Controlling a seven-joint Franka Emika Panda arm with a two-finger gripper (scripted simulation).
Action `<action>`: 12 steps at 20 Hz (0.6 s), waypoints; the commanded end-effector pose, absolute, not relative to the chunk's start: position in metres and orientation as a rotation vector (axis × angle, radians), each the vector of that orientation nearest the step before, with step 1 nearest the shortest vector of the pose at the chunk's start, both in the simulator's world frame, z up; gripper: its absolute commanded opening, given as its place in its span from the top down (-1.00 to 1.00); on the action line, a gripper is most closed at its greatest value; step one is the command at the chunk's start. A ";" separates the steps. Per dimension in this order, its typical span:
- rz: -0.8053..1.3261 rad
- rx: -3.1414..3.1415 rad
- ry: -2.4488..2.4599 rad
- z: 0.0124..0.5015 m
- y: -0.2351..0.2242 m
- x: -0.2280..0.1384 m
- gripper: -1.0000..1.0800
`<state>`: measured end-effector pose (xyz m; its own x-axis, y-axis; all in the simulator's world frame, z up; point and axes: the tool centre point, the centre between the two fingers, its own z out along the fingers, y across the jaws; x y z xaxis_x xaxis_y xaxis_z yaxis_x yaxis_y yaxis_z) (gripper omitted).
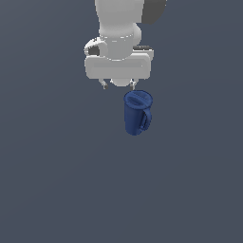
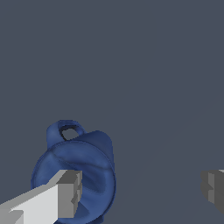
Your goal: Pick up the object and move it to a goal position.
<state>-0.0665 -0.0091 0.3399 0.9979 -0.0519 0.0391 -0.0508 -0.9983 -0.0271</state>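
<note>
The object [image 1: 137, 113] is a small dark blue mug-like pitcher with a round rim and a loop handle, standing on the grey floor in the exterior view. My gripper [image 1: 118, 85] hangs just above and behind it, toward the exterior view's left, with its fingers spread apart and nothing between them. In the wrist view the object [image 2: 85, 173] lies under one grey fingertip [image 2: 68, 192], its handle pointing away. The other fingertip [image 2: 213, 189] stands far to the side. The gripper [image 2: 140, 192] is open.
A plain dark grey floor [image 1: 57, 180] surrounds the object on all sides. The white arm body [image 1: 118, 42] rises above the gripper at the top of the exterior view.
</note>
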 end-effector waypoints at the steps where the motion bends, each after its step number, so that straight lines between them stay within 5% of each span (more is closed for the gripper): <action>1: -0.062 -3.114 0.080 0.340 -0.009 -0.066 -0.92; 10: -0.062 -3.114 0.080 0.340 -0.009 -0.066 -0.92; 11: -0.062 -3.114 0.080 0.340 -0.009 -0.066 -0.23; 12: -0.062 -3.114 0.079 0.340 -0.009 -0.066 -0.23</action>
<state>-0.0665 -0.0091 0.3399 0.9979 -0.0517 0.0392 -0.0506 -0.9984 -0.0270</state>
